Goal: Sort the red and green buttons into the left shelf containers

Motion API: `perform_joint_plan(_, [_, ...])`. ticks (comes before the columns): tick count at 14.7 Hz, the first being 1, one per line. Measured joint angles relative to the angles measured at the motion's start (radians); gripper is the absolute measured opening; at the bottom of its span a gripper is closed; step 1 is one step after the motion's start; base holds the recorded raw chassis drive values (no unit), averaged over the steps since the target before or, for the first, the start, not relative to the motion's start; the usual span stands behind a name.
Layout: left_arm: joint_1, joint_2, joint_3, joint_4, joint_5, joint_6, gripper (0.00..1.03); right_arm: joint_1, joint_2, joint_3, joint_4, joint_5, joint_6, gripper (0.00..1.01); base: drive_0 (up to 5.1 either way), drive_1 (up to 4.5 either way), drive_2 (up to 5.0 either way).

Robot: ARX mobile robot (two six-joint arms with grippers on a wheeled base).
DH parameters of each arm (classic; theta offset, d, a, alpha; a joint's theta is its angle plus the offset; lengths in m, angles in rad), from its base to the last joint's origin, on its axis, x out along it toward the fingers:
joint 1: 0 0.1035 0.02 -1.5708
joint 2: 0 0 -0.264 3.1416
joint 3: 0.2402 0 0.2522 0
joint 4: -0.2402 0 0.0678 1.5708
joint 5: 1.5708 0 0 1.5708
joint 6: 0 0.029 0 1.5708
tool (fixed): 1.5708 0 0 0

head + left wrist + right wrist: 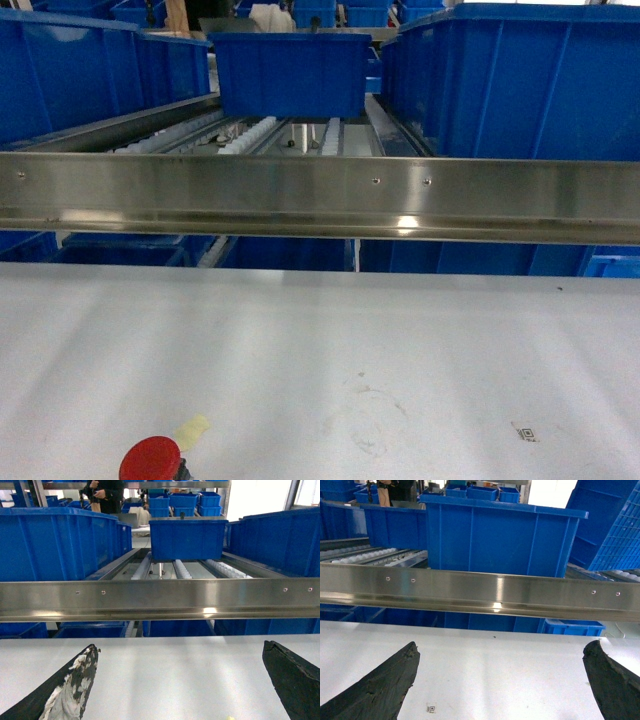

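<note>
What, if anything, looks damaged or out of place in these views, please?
The left gripper has a worn finger pad: its black surface is scraped to whitish patches. A yellowish tape scrap lies on the white table beside the red button. No green button is in view.

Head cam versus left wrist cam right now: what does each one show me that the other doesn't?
Head only: the red button at the table's near edge, a yellowish tape scrap beside it, and a small printed marker to the right. No green button visible.

Left wrist only: the left gripper, fingers spread wide with nothing between them, and a person standing behind the shelf.

Both: the white table, the steel shelf rail, the roller lanes and the blue bins.
</note>
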Motion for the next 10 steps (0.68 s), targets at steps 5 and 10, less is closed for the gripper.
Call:
perform_joint_plan(5, [0.0,0.0,0.0,0.0,0.0,0.0,0.98,0.0,0.0,0.0,0.0,0.0,0.0,0.98,0.0,0.0,0.0])
perform_joint_plan(10, [0.0,0.0,0.0,0.0,0.0,0.0,0.98,0.0,0.0,0.0,0.0,0.0,0.0,0.98,0.0,0.0,0.0])
